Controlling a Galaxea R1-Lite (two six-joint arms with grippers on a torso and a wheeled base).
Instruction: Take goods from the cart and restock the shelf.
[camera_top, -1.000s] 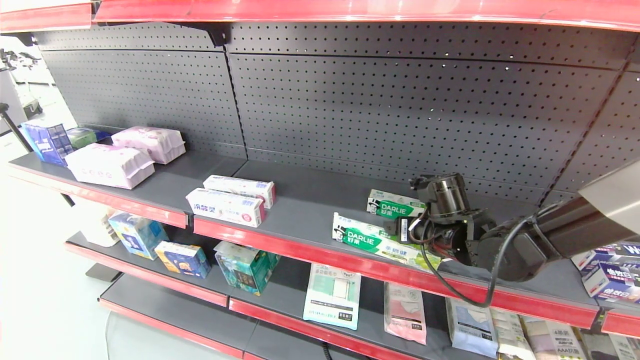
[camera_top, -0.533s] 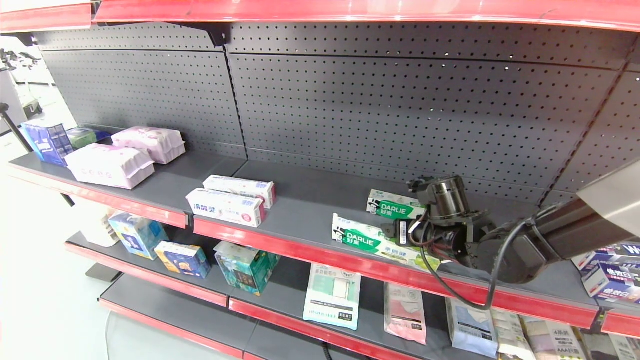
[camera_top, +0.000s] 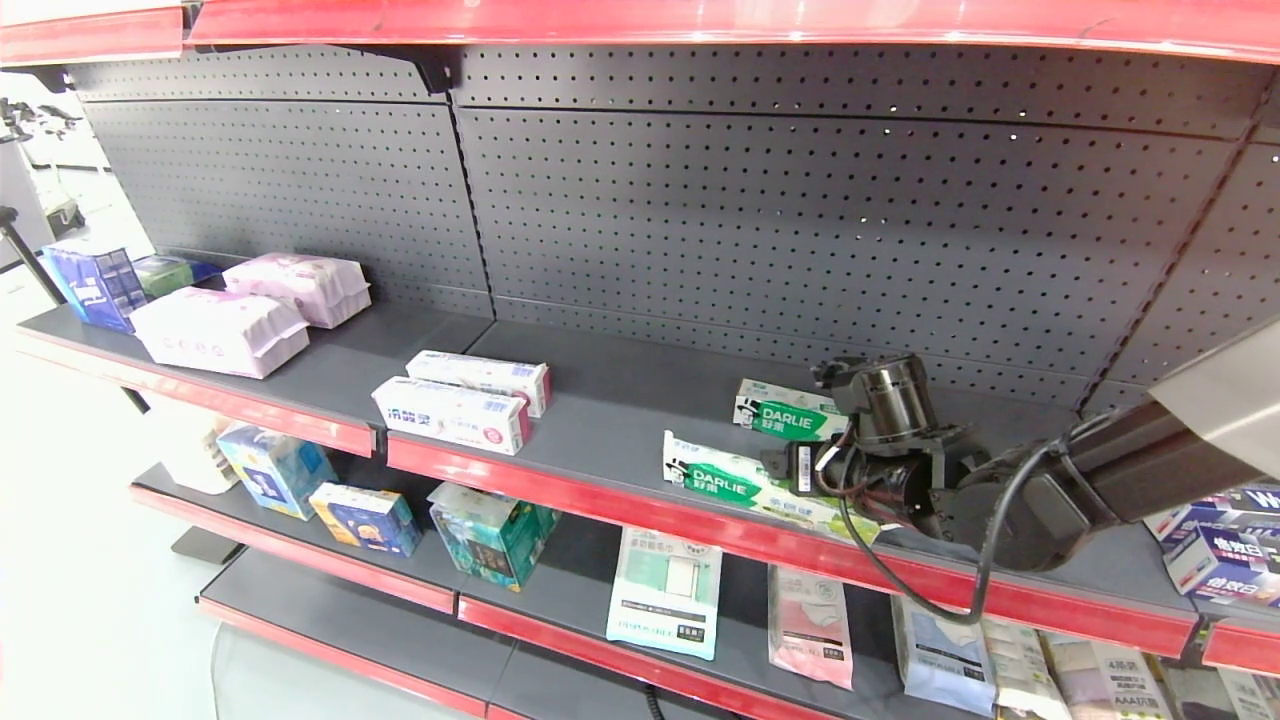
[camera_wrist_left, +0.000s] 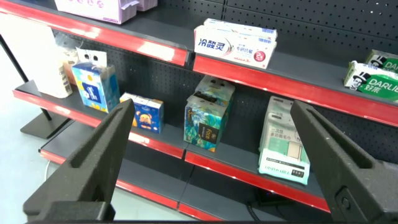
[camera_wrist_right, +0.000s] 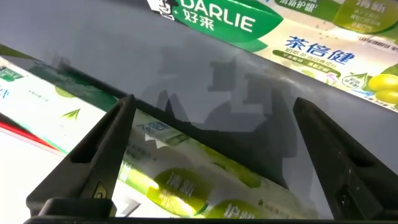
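Toothpaste box (camera_top: 740, 482) at front edge of shelf (camera_top: 620, 390); I see right pincer (camera_wrist_right: 212, 104) spread over it, apparently not gripping. Left pincer (camera_wrist_left: 211, 107) spread.

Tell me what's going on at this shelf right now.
The robot's right gripper is at the middle shelf, open over a green toothpaste box that lies along the shelf's front edge. A second green toothpaste box lies just behind it. The left gripper is open and empty, held out in front of the lower shelves.
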